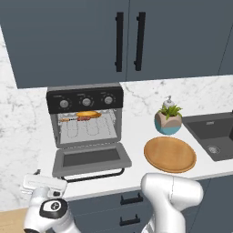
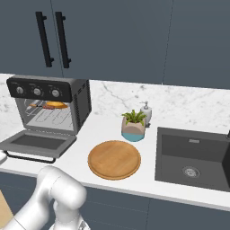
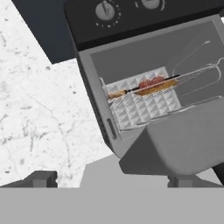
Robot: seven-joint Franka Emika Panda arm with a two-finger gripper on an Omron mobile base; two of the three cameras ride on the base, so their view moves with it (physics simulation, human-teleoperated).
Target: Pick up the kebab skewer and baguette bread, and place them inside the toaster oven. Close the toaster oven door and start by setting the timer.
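Kitchen, marble counter, sink, cabinets, toaster oven

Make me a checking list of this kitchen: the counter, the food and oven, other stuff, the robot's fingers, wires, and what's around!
Surface: white marble counter, bare in front of the plate.
Job's things: toaster oven with toaster oven door dropped open; baguette bread and kebab skewer lie on the rack inside.
Clutter: round wooden plate, potted plant, soap dispenser.
Grippers: gripper below the open door, fingers wide apart, holding nothing.
Cables: nothing seen.
Surroundings: dark cabinets above, drawers below, dark sink beside the plate.
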